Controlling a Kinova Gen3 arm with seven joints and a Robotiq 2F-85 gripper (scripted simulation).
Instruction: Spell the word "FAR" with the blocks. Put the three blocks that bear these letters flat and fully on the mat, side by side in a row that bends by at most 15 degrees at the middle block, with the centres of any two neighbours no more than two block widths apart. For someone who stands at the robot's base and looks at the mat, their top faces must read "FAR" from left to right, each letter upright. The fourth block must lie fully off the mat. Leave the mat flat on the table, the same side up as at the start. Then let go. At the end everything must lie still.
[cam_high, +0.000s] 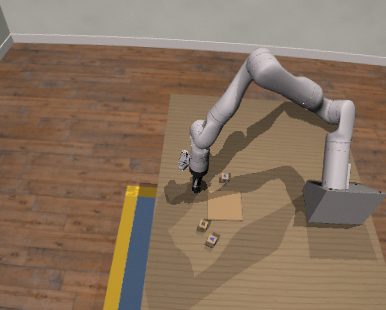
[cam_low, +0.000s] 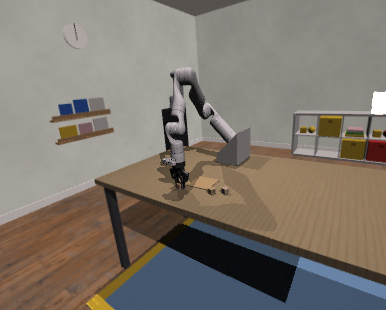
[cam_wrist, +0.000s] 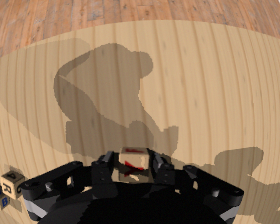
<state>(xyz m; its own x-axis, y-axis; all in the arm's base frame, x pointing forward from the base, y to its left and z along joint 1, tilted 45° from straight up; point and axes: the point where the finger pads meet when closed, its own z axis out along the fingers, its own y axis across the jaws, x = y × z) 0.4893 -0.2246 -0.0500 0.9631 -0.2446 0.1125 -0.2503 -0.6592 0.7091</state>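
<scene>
My gripper (cam_high: 196, 186) stands low on the table, left of the tan mat (cam_high: 225, 206). In the wrist view a wooden block with a red letter (cam_wrist: 133, 162) sits on the table between my fingers. The fingers are partly closed and stand close on either side of it. I cannot read its letter. A block with a blue letter (cam_high: 225, 176) lies just beyond the mat's far edge. Two more blocks (cam_high: 203, 225) (cam_high: 212, 239) lie off the mat on its near side. The mat bears no block. In the exterior view my gripper (cam_low: 180, 184) is left of the mat (cam_low: 206, 183).
Another block (cam_wrist: 9, 185) shows at the left edge of the wrist view. The robot base (cam_high: 340, 200) stands to the right of the mat. The table's left edge (cam_high: 157, 200) is near my gripper, with a blue and yellow floor area (cam_high: 132, 245) below it.
</scene>
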